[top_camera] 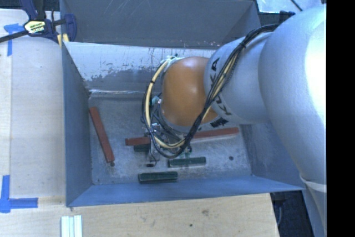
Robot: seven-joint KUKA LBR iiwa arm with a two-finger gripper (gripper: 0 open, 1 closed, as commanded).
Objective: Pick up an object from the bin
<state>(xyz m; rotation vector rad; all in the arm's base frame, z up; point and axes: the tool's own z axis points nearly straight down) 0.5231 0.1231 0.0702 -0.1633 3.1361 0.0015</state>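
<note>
Gripper [152, 159] down low in grey bin [77, 136], middle-front of floor, under orange wrist cover and cable loops. Can't tell if it's spread or clamped, cables hide that. Tip is right by left end of long horizontal red-brown stick [136, 142]. Short dark green bar [187, 162] just beside it, view's right. Second dark green bar [158, 177] nearer front wall. Another red-brown stick [102, 135] slanted, well apart on view's left.
</note>
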